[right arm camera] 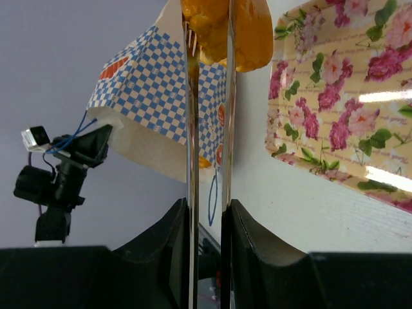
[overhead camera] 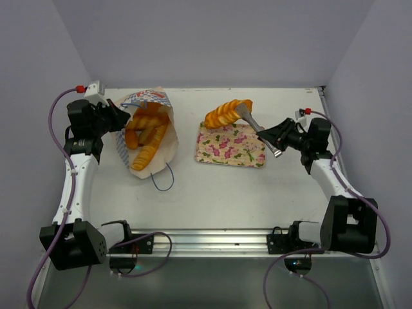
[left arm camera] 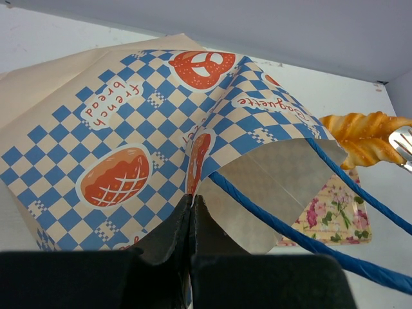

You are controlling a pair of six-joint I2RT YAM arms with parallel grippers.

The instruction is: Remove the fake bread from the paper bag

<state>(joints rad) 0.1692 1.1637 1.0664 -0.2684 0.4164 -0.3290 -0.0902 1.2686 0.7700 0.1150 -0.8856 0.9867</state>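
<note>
**Tongs [right arm camera: 191,129] clamp a braided loaf [overhead camera: 226,112]; paper bag [left arm camera: 129,129] pinched at its mouth**

Right gripper [right arm camera: 207,219]: the jaws are drawn in narrow on the handles of the metal tongs, which run straight out ahead of the fingers. At their far tips the two blades squeeze the glossy golden braided loaf. Just beneath the loaf and back toward the gripper lies the floral tray [overhead camera: 232,147], flat on the white table [overhead camera: 212,193]. The loaf hangs over the tray corner farthest from the gripper. Whether it touches the rim cannot be told.

Left gripper [left arm camera: 192,206]: the jaws are fully closed, with the fingertips pressed together on a fold of the paper bag's blue-and-white checkered side, right at the opening. The bag spreads out ahead of the fingers and lies on the table with its mouth gaping. One of the blue cord handles [left arm camera: 290,222] runs off just to the right of the fingertips, and another loops onto the table at the bag's near end. Inside the open mouth, just beyond the pinch, several orange breads [overhead camera: 145,132] lie together, long sticks among them. The tray and the held loaf are well off to this gripper's right, apart from the bag.
</note>
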